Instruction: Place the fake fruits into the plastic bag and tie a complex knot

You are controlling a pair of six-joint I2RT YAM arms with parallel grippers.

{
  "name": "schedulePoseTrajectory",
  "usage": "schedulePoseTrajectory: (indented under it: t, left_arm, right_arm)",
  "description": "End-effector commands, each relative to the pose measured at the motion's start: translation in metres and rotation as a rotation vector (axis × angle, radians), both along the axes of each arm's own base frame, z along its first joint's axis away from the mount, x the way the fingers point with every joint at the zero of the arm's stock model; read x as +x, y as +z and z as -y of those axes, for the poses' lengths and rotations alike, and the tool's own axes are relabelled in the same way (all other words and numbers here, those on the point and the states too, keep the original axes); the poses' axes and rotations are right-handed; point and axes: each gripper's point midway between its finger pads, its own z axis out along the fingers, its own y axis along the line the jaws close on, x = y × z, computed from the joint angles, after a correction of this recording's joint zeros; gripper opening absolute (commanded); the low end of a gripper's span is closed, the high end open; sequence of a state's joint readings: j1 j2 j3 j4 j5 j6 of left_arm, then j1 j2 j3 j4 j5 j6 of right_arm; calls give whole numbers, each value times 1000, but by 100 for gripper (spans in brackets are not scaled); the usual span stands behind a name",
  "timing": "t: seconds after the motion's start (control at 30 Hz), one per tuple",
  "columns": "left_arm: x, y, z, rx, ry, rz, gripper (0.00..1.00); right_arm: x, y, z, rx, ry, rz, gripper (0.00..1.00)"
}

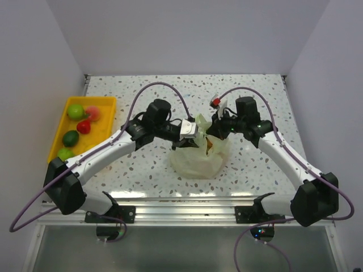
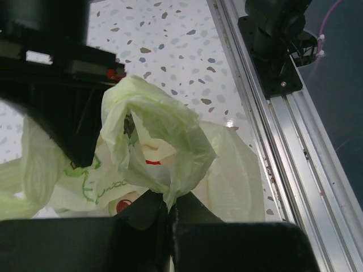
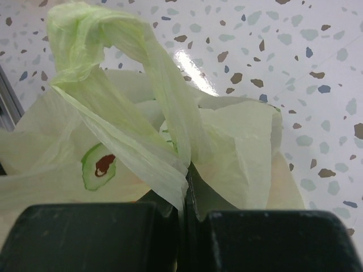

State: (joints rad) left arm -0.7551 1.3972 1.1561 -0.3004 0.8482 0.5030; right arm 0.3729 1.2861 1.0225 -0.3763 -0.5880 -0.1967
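The pale green plastic bag (image 1: 200,158) sits mid-table with fruits dimly showing through it. My left gripper (image 1: 190,136) is shut on a loop of the bag's handle (image 2: 164,136), pinched between its black fingers. My right gripper (image 1: 211,131) is shut on the other handle strip (image 3: 164,130); the bag's avocado print (image 3: 97,165) shows below it. Both grippers meet above the bag's neck. No finished knot shows. Several fake fruits (image 1: 76,111) in green, red and pink lie in the yellow tray at the left.
The yellow tray (image 1: 108,103) stands at the table's left edge. A metal rail (image 1: 187,201) runs along the near edge, also in the left wrist view (image 2: 295,141). White walls enclose the table.
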Motion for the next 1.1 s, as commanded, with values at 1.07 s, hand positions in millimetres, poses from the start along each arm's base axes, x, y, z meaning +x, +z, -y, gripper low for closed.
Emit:
schedulePoseTrajectory:
  t: [1.07]
  left_arm:
    - [24, -11, 1, 61, -185, 30, 0]
  right_arm:
    - [-25, 21, -15, -32, 183, 31, 0]
